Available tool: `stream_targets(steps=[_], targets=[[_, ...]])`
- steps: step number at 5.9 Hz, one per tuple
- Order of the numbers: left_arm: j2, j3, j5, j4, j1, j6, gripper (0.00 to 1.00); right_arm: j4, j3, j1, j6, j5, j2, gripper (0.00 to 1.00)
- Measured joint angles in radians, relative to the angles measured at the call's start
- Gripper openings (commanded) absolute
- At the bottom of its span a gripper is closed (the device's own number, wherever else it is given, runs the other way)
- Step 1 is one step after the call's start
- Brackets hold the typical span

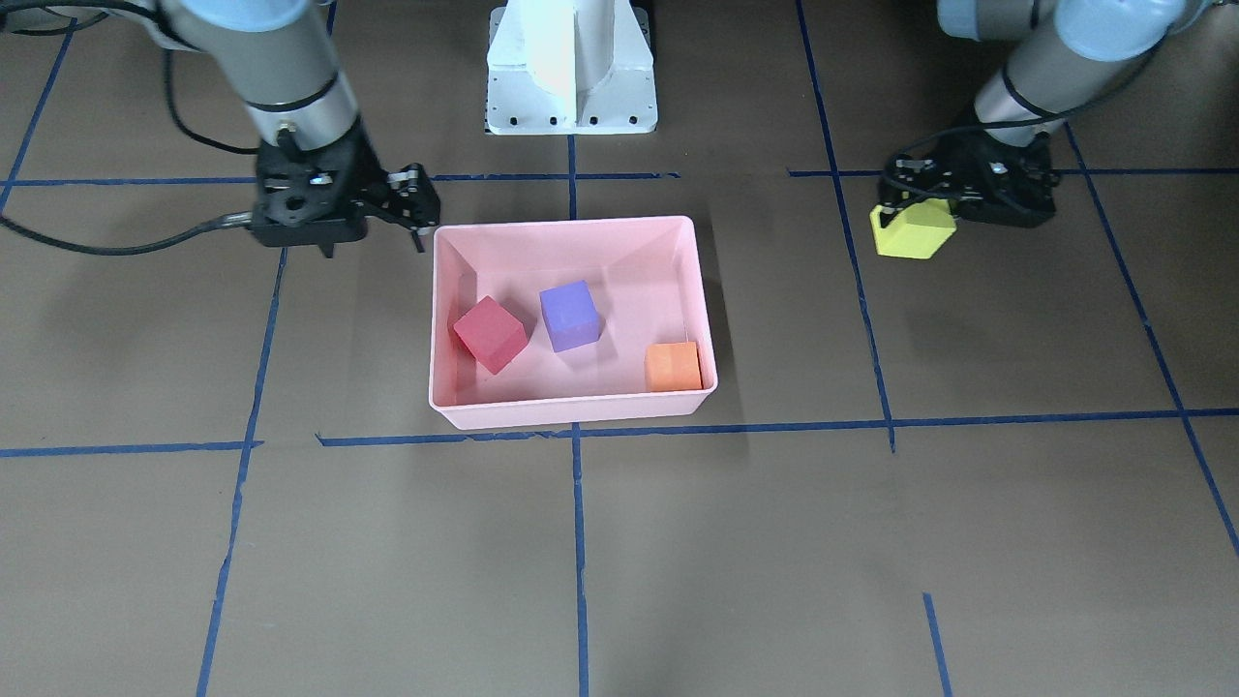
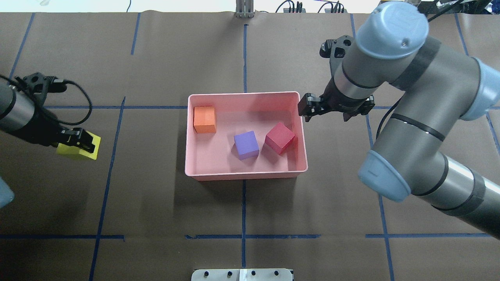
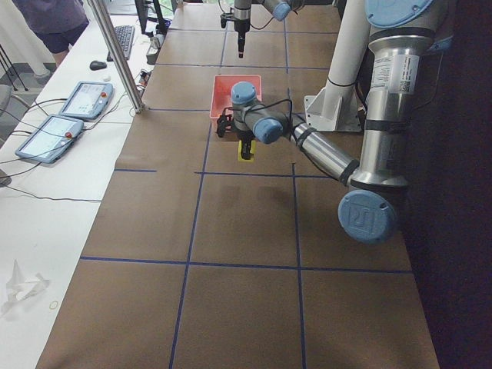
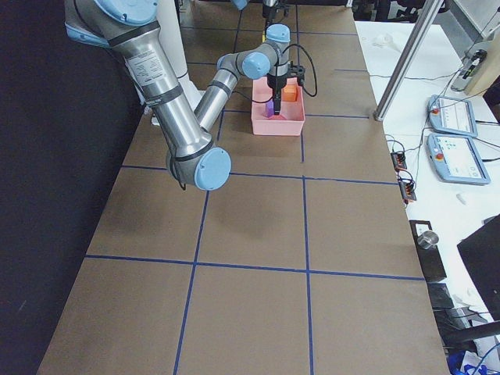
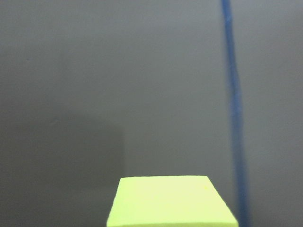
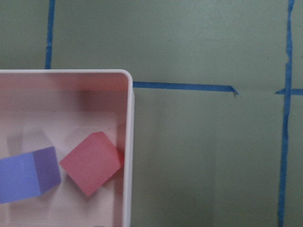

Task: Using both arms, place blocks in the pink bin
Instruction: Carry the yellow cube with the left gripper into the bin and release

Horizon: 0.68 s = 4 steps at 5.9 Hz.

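Note:
The pink bin (image 1: 571, 411) (image 2: 246, 173) stands mid-table. In it lie the red block (image 1: 490, 333) (image 2: 279, 137), the purple block (image 1: 569, 315) (image 2: 246, 144) and the orange block (image 1: 673, 366) (image 2: 204, 119). My right gripper (image 1: 418, 218) (image 2: 306, 111) hangs open and empty just outside the bin's rim, near the red block (image 6: 91, 162). My left gripper (image 1: 915, 208) (image 2: 84, 142) is far out on my left side, shut on the yellow-green block (image 1: 912, 232) (image 2: 77, 148) (image 5: 171, 201), well above the table.
The white pedestal base (image 1: 571, 73) stands behind the bin. Blue tape lines (image 2: 244, 236) grid the brown table. An operator and tablets (image 3: 81, 100) are at the side of the table opposite the pedestal.

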Motion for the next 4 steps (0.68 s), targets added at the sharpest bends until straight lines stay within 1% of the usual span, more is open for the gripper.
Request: stream_targets(steps=[1, 2, 3, 4], targets=[[-0.174, 0.004, 0.024, 0.141, 0.040, -0.104, 0.27, 0.000, 0.010, 0.080, -0.141, 0.050, -0.060, 1.00], [-0.315, 0.036, 0.066, 0.204, 0.101, -0.224, 0.29, 0.000, 0.013, 0.170, -0.304, 0.101, -0.126, 1.00], [-0.436, 0.102, 0.102, 0.223, 0.147, -0.311, 0.99, 0.000, 0.013, 0.257, -0.465, 0.142, -0.197, 1.00], [-0.503, 0.155, 0.124, 0.227, 0.170, -0.347, 1.00, 0.000, 0.012, 0.327, -0.605, 0.162, -0.260, 1.00]])
